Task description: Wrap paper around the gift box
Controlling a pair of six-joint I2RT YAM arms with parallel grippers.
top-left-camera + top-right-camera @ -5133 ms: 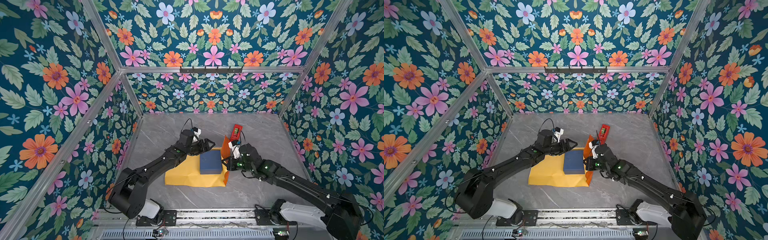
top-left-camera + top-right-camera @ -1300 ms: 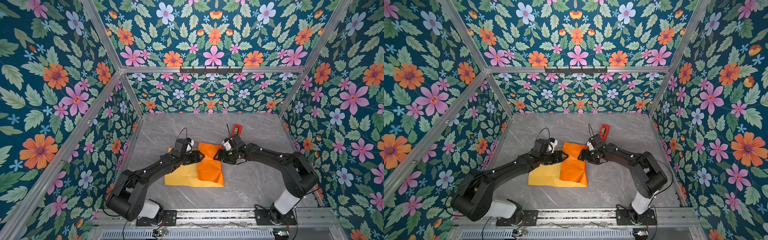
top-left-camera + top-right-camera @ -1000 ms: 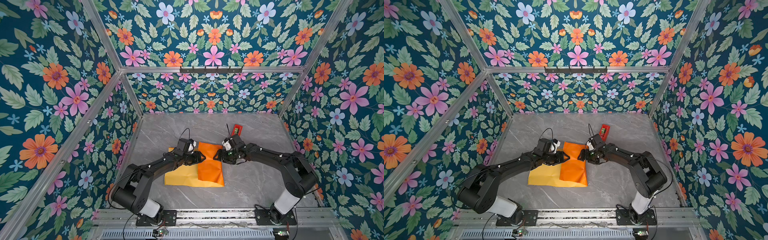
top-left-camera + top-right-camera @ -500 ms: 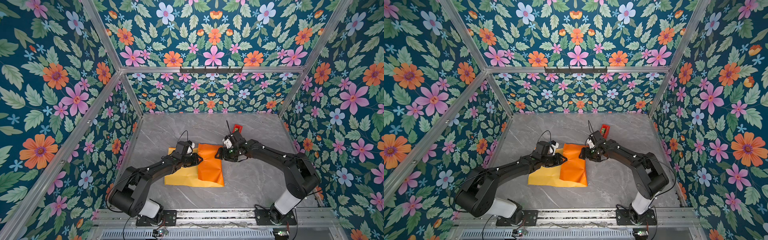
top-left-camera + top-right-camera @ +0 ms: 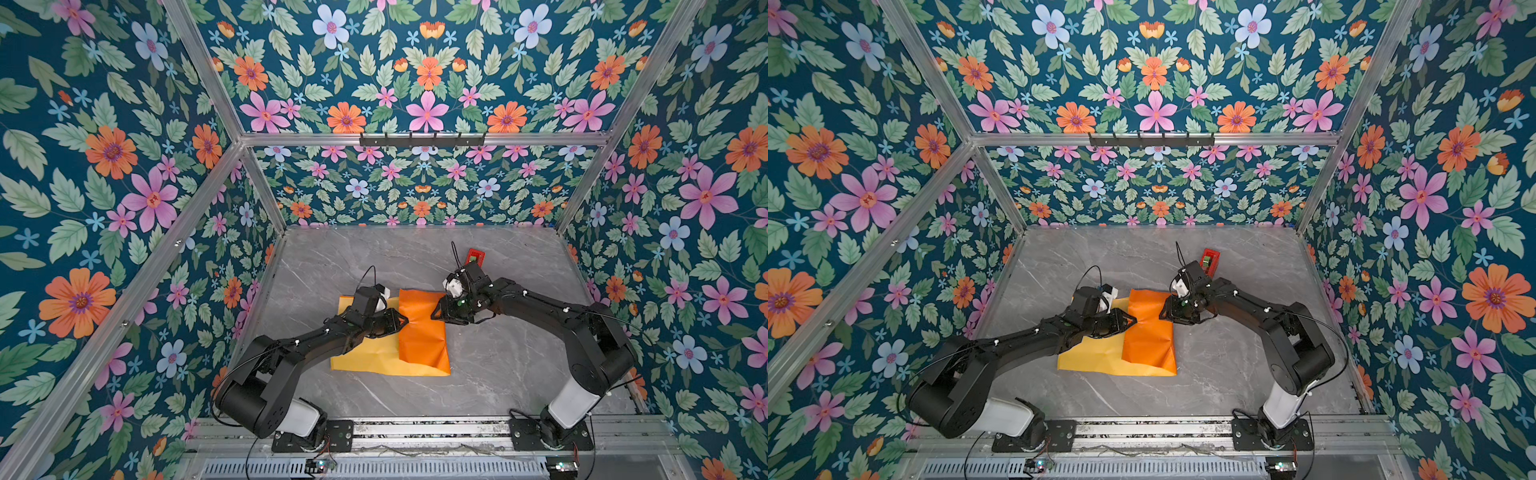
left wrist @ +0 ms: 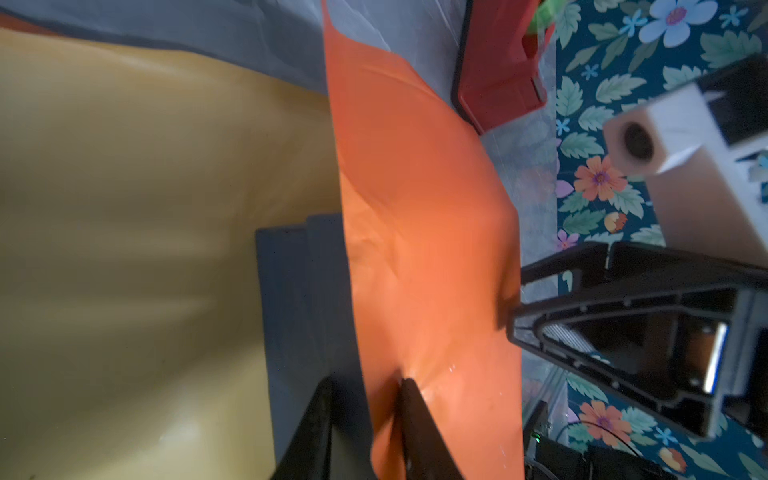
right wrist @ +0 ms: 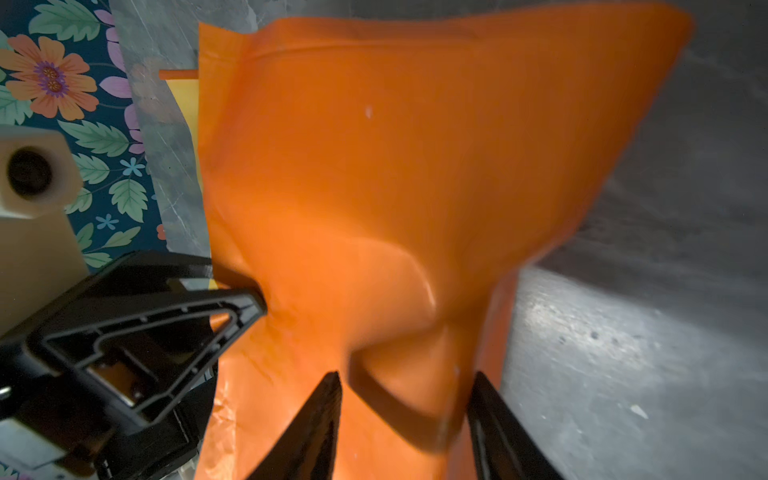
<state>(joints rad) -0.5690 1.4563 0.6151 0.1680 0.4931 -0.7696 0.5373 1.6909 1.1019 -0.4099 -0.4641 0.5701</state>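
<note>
Left gripper (image 5: 403, 322) and right gripper (image 5: 436, 315) meet over the paper (image 5: 422, 338) near the bench (image 5: 519, 374) centre in both top views, arms angled inward, open room rightward. Left wrist: I see narrow jaws pinching the flap's edge over the gift box (image 6: 299, 299). Right wrist: jaws half-spread astride a raised fold.

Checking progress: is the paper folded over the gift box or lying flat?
Folded over: an orange flap of the paper covers the gift box, only its navy edge showing.
</note>
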